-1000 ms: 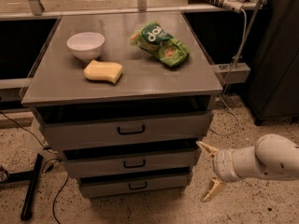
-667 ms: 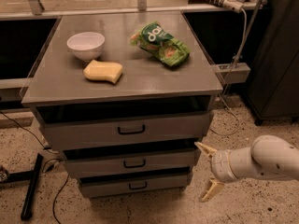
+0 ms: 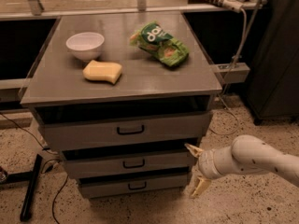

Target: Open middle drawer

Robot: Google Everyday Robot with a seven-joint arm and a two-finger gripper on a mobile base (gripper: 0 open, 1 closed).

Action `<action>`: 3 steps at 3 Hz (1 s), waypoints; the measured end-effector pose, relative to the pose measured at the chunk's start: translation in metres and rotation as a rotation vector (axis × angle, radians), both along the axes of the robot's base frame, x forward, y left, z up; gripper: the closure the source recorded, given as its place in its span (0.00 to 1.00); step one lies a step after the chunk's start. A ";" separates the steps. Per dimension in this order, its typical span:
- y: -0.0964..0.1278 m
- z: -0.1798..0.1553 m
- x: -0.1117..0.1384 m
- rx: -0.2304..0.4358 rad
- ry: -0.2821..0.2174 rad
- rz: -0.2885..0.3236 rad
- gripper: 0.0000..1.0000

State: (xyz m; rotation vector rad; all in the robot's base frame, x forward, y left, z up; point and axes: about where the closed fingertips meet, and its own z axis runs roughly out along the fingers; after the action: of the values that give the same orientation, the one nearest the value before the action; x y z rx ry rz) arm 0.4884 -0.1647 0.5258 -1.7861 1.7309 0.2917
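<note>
Your gripper (image 3: 195, 169) sits at the cabinet's (image 3: 121, 94) lower right front corner, low and close to the floor, reached in from the right on the white arm (image 3: 252, 157). Its two fingers (image 3: 192, 149) are spread apart with nothing between them. The upper one points at the right end of the dark gap above the middle drawer (image 3: 154, 161). The lower one hangs down beside the right end of the bottom drawer (image 3: 107, 187). You cannot tell whether either fingertip touches the cabinet. The middle drawer is the second of three grey fronts on the cabinet's face, under the top drawer (image 3: 84, 133) and above the bottom one. Its small black handle (image 3: 134, 164) lies at the centre of the front, well to the left of your gripper. That front looks pushed in, in line with the other two. On the cabinet's top, a white bowl (image 3: 85, 45) stands at the back left, and a yellow sponge (image 3: 103, 71) lies just in front of it. A green chip bag (image 3: 160, 44) lies at the back right. A black stand leg (image 3: 30, 185) lies on the floor to the cabinet's left, and a cable (image 3: 58, 202) trails beside it.
</note>
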 end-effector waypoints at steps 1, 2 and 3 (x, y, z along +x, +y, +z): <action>0.008 -0.021 0.016 -0.013 0.003 0.002 0.00; 0.017 -0.039 0.029 -0.017 -0.004 0.005 0.00; 0.029 -0.053 0.045 -0.015 -0.024 0.014 0.00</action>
State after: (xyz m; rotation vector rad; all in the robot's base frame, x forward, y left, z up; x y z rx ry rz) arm 0.5329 -0.1354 0.4725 -1.8056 1.7089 0.2621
